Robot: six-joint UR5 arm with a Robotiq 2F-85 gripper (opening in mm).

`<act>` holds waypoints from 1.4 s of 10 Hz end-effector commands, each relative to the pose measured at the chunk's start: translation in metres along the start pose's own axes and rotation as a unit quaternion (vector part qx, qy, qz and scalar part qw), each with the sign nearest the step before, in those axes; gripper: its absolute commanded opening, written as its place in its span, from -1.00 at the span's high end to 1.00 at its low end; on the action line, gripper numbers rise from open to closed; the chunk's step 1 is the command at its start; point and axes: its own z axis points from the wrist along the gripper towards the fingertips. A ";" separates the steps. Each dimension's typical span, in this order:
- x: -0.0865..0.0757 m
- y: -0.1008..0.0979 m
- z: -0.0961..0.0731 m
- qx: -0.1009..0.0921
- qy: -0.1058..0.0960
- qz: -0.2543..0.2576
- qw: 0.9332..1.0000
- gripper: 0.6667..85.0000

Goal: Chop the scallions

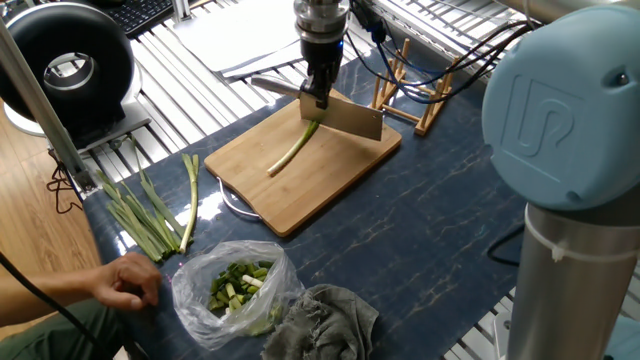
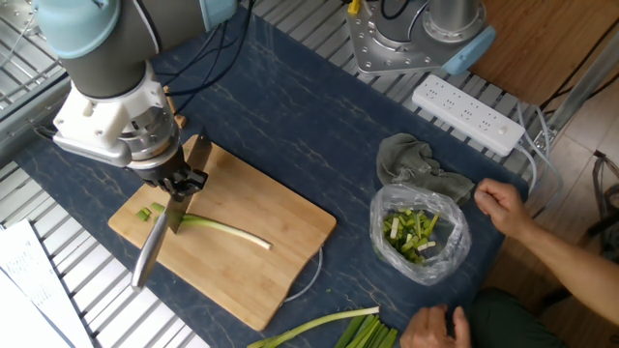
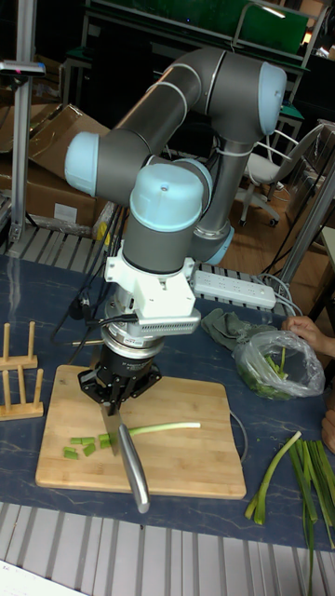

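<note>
The chopping is under way: the gripper point(image 2: 180, 182) has its fingers clamped on a steel-bladed cleaver with a metal handle point(image 3: 130, 460), whose edge sits on the rectangular bamboo cutting board point(image 2: 261, 242) at the green end of the thin scallion stalk point(image 2: 227, 229). A few short pale-green cut bits point(image 3: 86, 444) lie on the board just beyond the blade, on the side away from the stalk's whitish end. The next move, as I judge it, calls for lifting the blade clear, shifting it along the stalk toward the board's middle, and pressing straight down again.
</note>
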 end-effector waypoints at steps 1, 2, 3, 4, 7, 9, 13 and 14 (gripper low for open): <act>-0.009 -0.035 -0.006 0.061 -0.019 -0.027 0.998 0.98; -0.008 -0.038 -0.009 0.076 -0.018 -0.028 0.997 0.98; -0.008 -0.039 -0.011 0.076 -0.014 -0.031 0.997 0.98; -0.006 -0.031 -0.011 0.062 -0.011 -0.021 0.998 0.98; -0.004 -0.021 -0.011 0.048 -0.009 -0.016 0.999 0.98; -0.005 -0.015 -0.009 0.038 -0.010 -0.012 0.999 0.98; -0.005 0.021 0.001 0.018 -0.014 0.032 0.999 0.98; -0.001 0.025 -0.004 0.017 -0.009 0.033 0.999 0.98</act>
